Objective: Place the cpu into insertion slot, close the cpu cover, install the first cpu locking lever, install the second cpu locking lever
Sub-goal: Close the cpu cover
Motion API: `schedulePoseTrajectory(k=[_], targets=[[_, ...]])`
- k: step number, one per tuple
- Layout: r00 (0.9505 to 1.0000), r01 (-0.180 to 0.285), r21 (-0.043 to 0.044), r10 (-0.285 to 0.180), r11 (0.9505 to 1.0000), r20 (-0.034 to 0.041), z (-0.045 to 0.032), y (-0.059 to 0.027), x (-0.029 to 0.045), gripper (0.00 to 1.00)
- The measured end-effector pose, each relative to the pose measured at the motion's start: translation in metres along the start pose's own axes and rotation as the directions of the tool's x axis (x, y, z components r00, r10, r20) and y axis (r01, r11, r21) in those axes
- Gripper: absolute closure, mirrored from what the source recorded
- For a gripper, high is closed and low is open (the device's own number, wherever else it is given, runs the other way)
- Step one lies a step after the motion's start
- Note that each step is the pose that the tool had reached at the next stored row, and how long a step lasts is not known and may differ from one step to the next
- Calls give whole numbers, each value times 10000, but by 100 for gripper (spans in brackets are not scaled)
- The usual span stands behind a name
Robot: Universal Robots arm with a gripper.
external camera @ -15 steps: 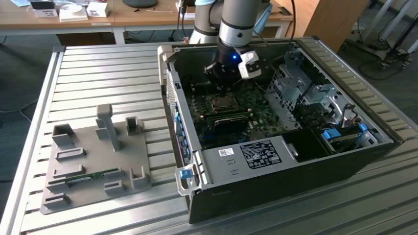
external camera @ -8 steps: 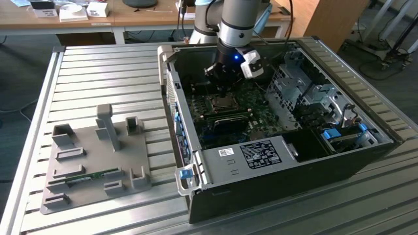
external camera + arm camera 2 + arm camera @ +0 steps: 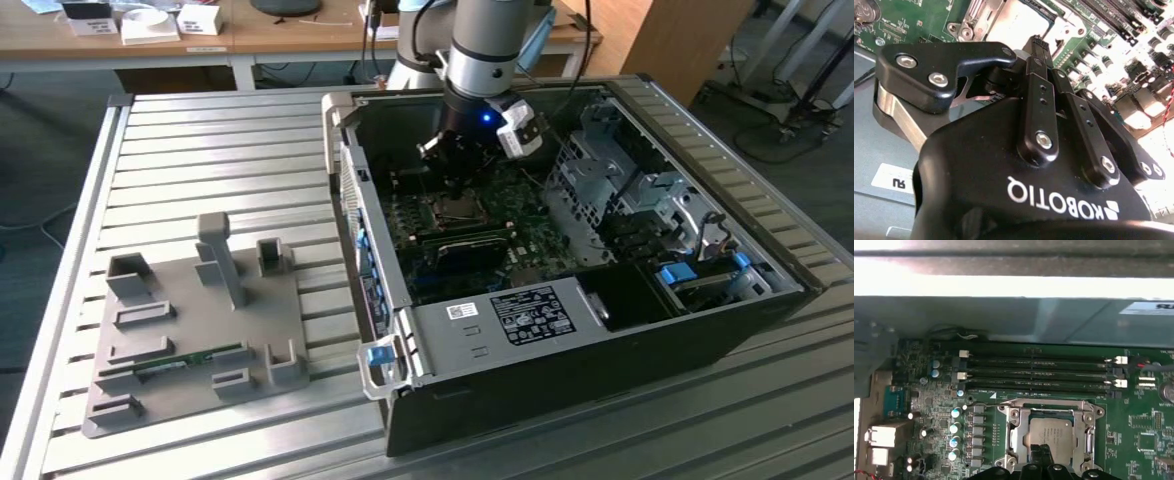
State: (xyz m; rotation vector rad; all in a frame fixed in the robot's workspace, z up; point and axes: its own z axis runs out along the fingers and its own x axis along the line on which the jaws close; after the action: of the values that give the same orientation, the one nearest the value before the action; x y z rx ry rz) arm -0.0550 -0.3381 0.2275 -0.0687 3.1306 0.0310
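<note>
As the grey robot arm reaches down into the open black computer case (image 3: 574,390), its black two-finger gripper (image 3: 461,165) hangs low over the green circuit board (image 3: 1134,430), directly above the square insertion slot (image 3: 461,208) near the middle of the board. In the first wrist view the gripper's tips (image 3: 1041,457) are drawn together into one narrow dark point, just over the edge of the socket that lies farthest from the long black memory slots (image 3: 1039,372); nothing is pinched between them. The second wrist view looks along the gripper's knuckles to the same closed tips (image 3: 1036,42).

The small flat square cpu with its silvery metal top (image 3: 1051,432) sits inside the slot. Around it lies the thin silvery metal cpu cover (image 3: 1016,435), down flat, with the chip showing through its square cut-out.

The case rests on its side on a slatted metal table (image 3: 227,150). Well apart from it, toward the exterior view's left, a grey moulded fixture plate (image 3: 160,400) sits on the same table, with a green memory stick (image 3: 174,362) resting in one of its holders.
</note>
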Motion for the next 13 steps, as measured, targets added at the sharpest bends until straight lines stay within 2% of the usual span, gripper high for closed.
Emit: schedulePoseTrajectory(k=[8,10,11,13], targets=[[10000,17,0,-17,10000,23,2,0,9,89],[10000,20,36,-20,10000,79,2,0,17,89],[9999,20,101,-21,9999,136,3,1,21,89],[9999,13,120,-15,9999,156,4,0,26,89]])
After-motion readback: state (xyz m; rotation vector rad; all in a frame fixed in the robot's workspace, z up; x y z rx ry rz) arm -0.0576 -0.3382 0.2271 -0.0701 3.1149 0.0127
